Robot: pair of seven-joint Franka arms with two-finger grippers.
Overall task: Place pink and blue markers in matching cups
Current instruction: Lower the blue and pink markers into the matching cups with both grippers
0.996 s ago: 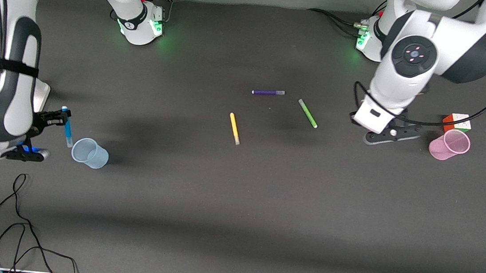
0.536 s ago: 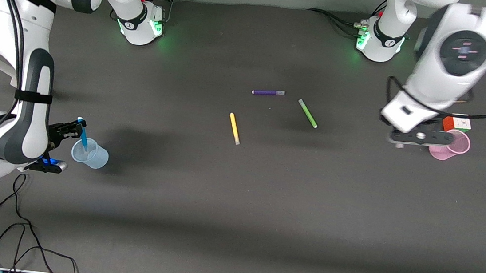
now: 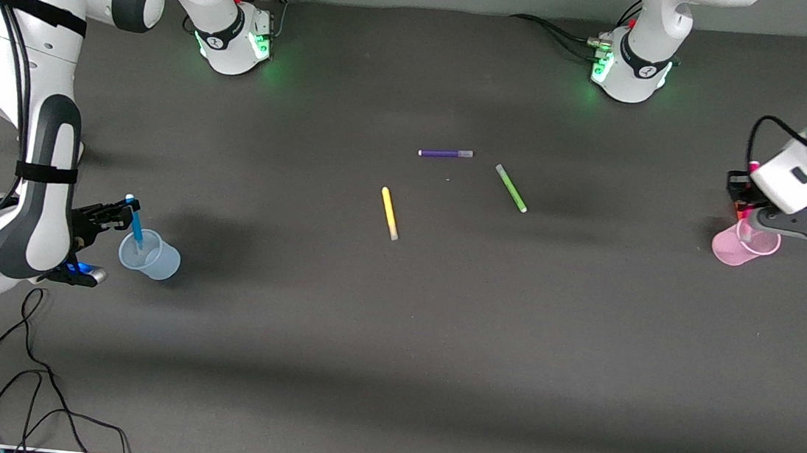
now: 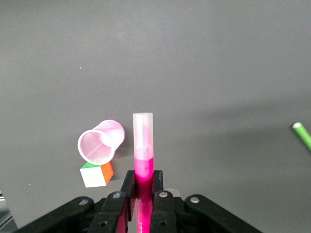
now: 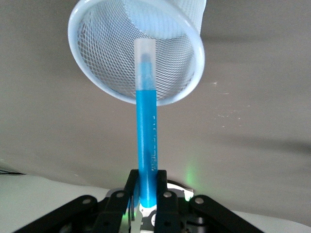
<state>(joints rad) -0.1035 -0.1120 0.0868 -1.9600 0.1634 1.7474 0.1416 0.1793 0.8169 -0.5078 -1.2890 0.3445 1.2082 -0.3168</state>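
Observation:
My right gripper (image 3: 125,213) is shut on a blue marker (image 3: 135,223) and holds it upright over the pale blue cup (image 3: 149,254) at the right arm's end of the table. In the right wrist view the blue marker (image 5: 146,121) points into the mouth of the blue cup (image 5: 136,53), with the right gripper (image 5: 146,182) clamped on its upper part. My left gripper (image 4: 144,182) is shut on a pink marker (image 4: 143,145). It hangs just beside the pale pink cup (image 4: 100,141), over that cup's edge (image 3: 744,244) in the front view.
A purple marker (image 3: 445,153), a green marker (image 3: 511,188) and a yellow marker (image 3: 389,212) lie loose at the table's middle. A coloured cube (image 4: 97,174) sits against the pink cup. Black cables (image 3: 27,368) trail near the front edge at the right arm's end.
The right arm lowered the blue marker towards the blue cup. The left arm swung toward its own end of the table, bringing the pink marker to the pink cup.

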